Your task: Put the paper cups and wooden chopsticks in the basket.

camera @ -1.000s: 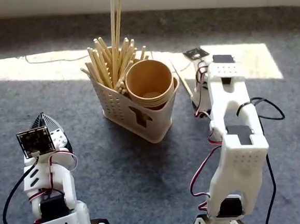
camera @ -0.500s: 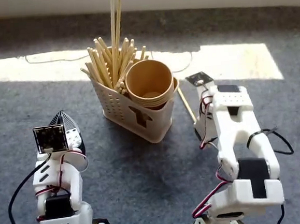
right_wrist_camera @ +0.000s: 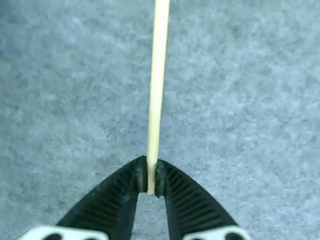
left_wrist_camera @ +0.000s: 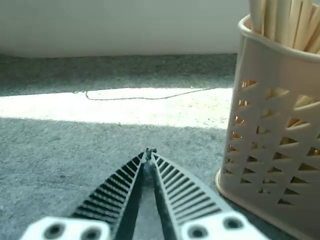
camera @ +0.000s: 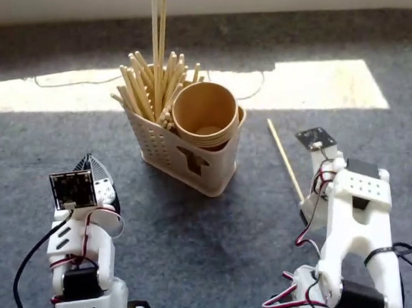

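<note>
your right gripper (right_wrist_camera: 149, 182) is clamped on the loose chopstick (right_wrist_camera: 157, 90), left gripper (left_wrist_camera: 148, 155) closed empty, so lift it to the basket (camera: 170, 151) at 10 o'clock

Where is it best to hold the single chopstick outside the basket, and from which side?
At its near end, in line with its length, as the right claw now pinches the chopstick: it is thin and straight, so the jaws close across its width.
</note>
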Controlling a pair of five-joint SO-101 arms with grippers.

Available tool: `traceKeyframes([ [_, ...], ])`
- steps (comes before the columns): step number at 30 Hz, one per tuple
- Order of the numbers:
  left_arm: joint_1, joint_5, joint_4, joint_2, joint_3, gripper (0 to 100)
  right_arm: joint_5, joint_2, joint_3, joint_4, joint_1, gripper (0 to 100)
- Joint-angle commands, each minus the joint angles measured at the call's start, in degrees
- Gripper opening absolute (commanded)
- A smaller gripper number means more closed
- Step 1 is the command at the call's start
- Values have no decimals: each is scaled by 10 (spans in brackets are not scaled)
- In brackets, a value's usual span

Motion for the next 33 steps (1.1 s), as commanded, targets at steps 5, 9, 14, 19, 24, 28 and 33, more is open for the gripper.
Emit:
traceKeyframes([
  [5, 24, 3, 96, -7, 11, 11, 20, -84, 46, -6, 26, 25],
  [9, 24, 3, 142, -7, 11, 11, 17, -116, 69, -1, 29, 103],
  [14, 22, 2, 209, -7, 11, 11, -19, -189, 81, 0, 23, 128],
  [19, 22, 2, 254, -7, 11, 11, -34, -223, 76, 51, -28, 128],
  [24, 22, 2, 316, -7, 11, 11, -91, -210, 20, 37, -81, 127],
  [28, 21, 4, 347, -7, 11, 9, -120, -153, -8, 0, -119, 127],
  [33, 21, 4, 373, -7, 11, 8, -144, -34, -59, -68, -129, 127],
])
